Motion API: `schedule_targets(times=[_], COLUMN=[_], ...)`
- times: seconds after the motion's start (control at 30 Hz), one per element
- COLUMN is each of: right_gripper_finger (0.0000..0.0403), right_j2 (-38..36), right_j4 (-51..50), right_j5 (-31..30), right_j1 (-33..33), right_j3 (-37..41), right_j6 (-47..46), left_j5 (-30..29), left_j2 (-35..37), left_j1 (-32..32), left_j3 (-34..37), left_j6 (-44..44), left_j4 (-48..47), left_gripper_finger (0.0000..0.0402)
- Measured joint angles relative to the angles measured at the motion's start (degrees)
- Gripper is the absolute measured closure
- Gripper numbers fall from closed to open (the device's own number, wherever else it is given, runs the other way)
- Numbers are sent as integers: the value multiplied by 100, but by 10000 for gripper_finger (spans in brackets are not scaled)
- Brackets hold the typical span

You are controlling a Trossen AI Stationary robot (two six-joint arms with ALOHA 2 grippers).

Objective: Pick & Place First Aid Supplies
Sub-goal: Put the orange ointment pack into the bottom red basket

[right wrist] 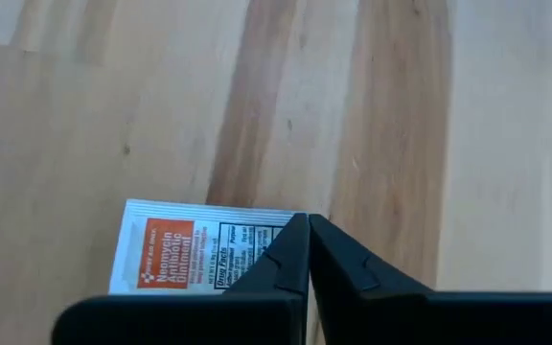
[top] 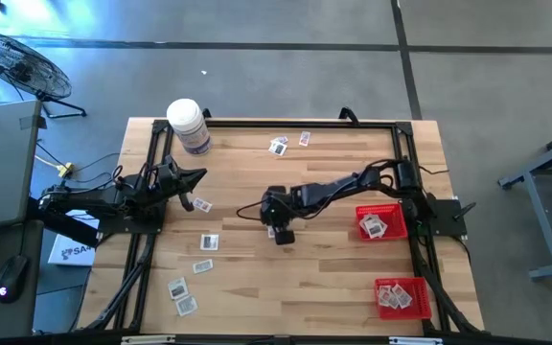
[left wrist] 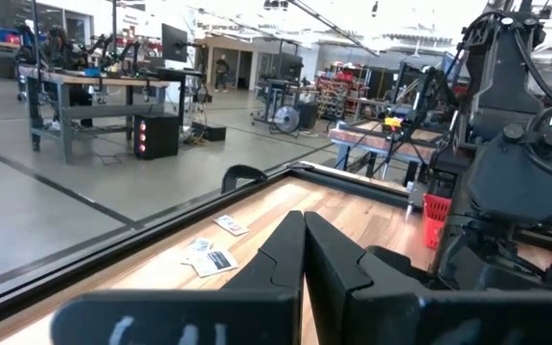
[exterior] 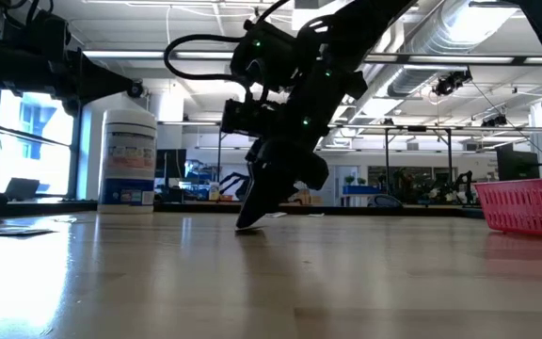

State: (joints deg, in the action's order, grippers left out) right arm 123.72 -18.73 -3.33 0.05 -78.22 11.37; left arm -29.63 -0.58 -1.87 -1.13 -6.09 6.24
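My right gripper (top: 282, 236) (exterior: 247, 224) stands near the table's middle, slanting steeply down, its fingertips at the wood. It is shut (right wrist: 308, 218) at the edge of one first aid packet (right wrist: 175, 249), white with an orange label, lying flat on the table. More packets lie loose at the far side (top: 278, 146) and at the near left (top: 202, 266). My left gripper (top: 199, 175) (left wrist: 303, 225) waits shut at the left, level above the table and holding nothing. My right gripper comes from above, slanting down, and its two fingers meet at the packet's short edge near a corner (right wrist: 293, 215). The fingers themselves hide the spot, so how much of the edge lies between them cannot be told. The packet lies flat on the wood.
Two red mesh baskets stand at the right, one by the right arm's base (top: 381, 207) (exterior: 525, 202) and one at the near right corner (top: 401, 281), both with packets inside. A large white bottle (top: 188, 125) (exterior: 128, 160) stands at the far left. Black frame rails run along the table's edges.
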Motion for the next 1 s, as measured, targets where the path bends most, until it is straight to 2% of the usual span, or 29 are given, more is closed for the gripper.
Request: schedule_targets(times=[0.23,0.47,0.83,1.0], right_gripper_finger=[401,402,400,372], right_j2=[-54,-356,-739,-758], right_j4=[36,-127,-676,-805], right_j5=[-552,-768,-633,-319], right_j1=[-2,4,-11,-44], right_j3=[23,52,52,48], right_j6=[-220,-379,-832,-929], left_j5=[0,-66,-125,-127], left_j2=[0,0,0,0], left_j1=[0,0,0,0], left_j3=[1,1,2,0], left_j6=[0,2,2,2], left_j4=[-1,-25,-35,-35], left_gripper_finger=[401,401,401,401])
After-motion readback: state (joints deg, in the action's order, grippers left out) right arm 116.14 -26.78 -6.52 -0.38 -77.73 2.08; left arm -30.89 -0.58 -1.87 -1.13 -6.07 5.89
